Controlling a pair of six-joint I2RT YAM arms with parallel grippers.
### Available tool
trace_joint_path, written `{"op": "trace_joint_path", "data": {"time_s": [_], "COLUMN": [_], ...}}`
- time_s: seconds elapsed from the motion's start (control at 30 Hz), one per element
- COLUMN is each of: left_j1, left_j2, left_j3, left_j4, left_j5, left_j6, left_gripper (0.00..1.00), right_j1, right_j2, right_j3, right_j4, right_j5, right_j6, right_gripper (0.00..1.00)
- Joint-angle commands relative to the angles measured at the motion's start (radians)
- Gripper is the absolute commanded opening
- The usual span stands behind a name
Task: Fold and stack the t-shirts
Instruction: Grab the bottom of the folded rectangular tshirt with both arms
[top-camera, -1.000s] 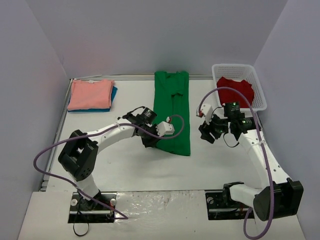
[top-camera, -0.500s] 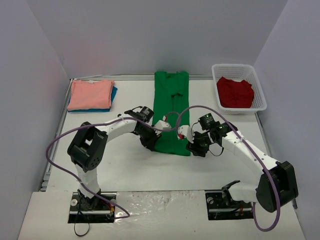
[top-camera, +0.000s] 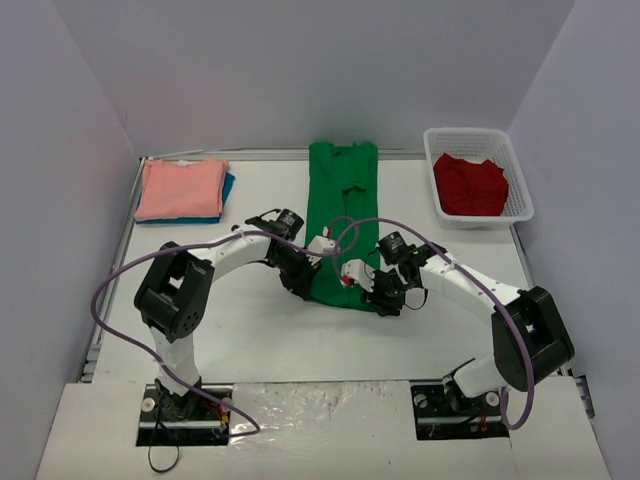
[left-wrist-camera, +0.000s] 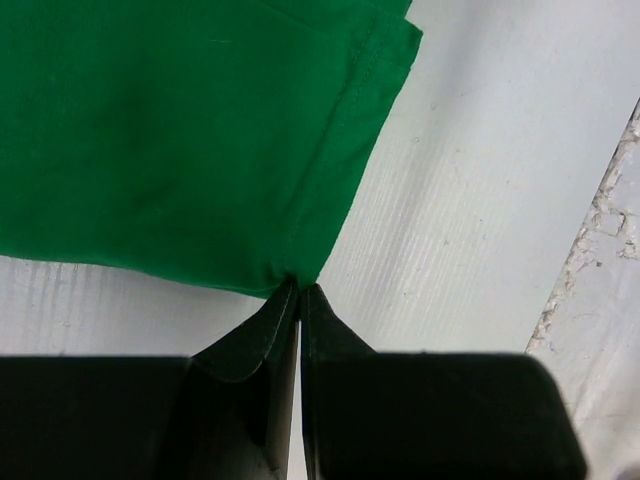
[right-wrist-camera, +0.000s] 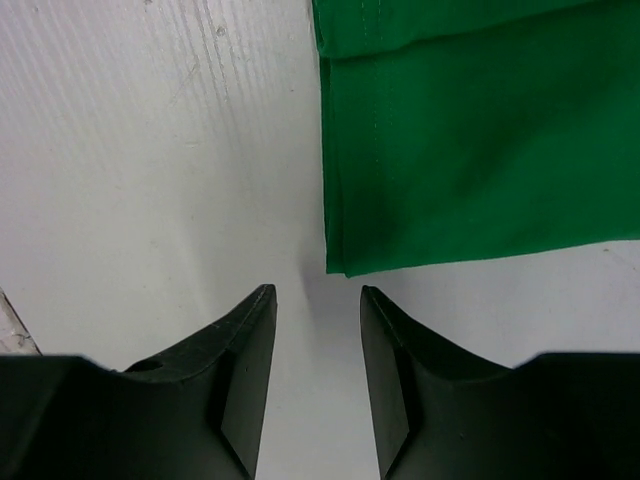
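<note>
From above, the green t-shirt (top-camera: 345, 200) lies as a long folded strip down the middle of the table (top-camera: 250, 330), collar at the far end. The left claw (top-camera: 303, 287) sits at its near-left corner. The right claw (top-camera: 380, 300) has swung over from beside the white mesh basket (top-camera: 465, 133), where the red t-shirt (top-camera: 470, 185) waits, and now sits at the strip's near-right corner. At the far left, the salmon-pink t-shirt (top-camera: 180, 188) rests folded on the teal-blue t-shirt (top-camera: 228, 188).

The left wrist view shows that claw pinched shut on the very corner of the green cloth, as it has been.

The right wrist view shows the other claw's fingers apart but narrowing, with bare table in the gap. The cloth's near corner lies just beyond the tips, not yet between them.

With both near corners about to be held, the arms look set to carry the near end over toward the collar.
</note>
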Motion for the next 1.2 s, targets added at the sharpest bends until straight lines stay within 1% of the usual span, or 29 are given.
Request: {"op": "trace_joint_path", "data": {"time_s": [0.0, 0.57, 0.8, 0.9, 0.93, 1.0, 1.03, 1.07, 1.17], "left_j1": [0.011, 0.017, 0.019, 0.023, 0.025, 0.026, 0.026, 0.028, 0.032], "left_j2": [0.001, -0.011, -0.019, -0.021, -0.021, -0.022, -0.025, -0.027, -0.031], "left_j3": [0.033, 0.027, 0.024, 0.021, 0.022, 0.022, 0.022, 0.021, 0.024], "left_j4": [-0.028, -0.037, -0.046, -0.049, -0.052, -0.058, -0.058, -0.060, -0.075], "left_j5": [0.049, 0.072, 0.079, 0.088, 0.090, 0.092, 0.088, 0.087, 0.075], "left_j6": [-0.003, 0.003, 0.011, 0.015, 0.017, 0.020, 0.021, 0.023, 0.035], "left_gripper": [0.02, 0.02, 0.02, 0.02, 0.02, 0.03, 0.02, 0.02, 0.02], "right_j1": [0.010, 0.019, 0.027, 0.030, 0.031, 0.033, 0.033, 0.034, 0.036], "right_j2": [0.032, 0.179, 0.219, 0.228, 0.229, 0.237, 0.240, 0.243, 0.234], "right_j3": [0.022, 0.064, 0.042, 0.024, 0.019, 0.004, 0.001, -0.001, -0.001], "right_j4": [0.001, 0.041, 0.068, 0.088, 0.096, 0.106, 0.108, 0.108, 0.103], "right_j5": [0.012, 0.035, 0.075, 0.106, 0.125, 0.136, 0.139, 0.144, 0.156], "right_j6": [0.008, 0.019, 0.026, 0.034, 0.039, 0.045, 0.046, 0.054, 0.069], "right_gripper": [0.35, 0.34, 0.30, 0.23, 0.18, 0.12, 0.04, 0.01, 0.00]}}
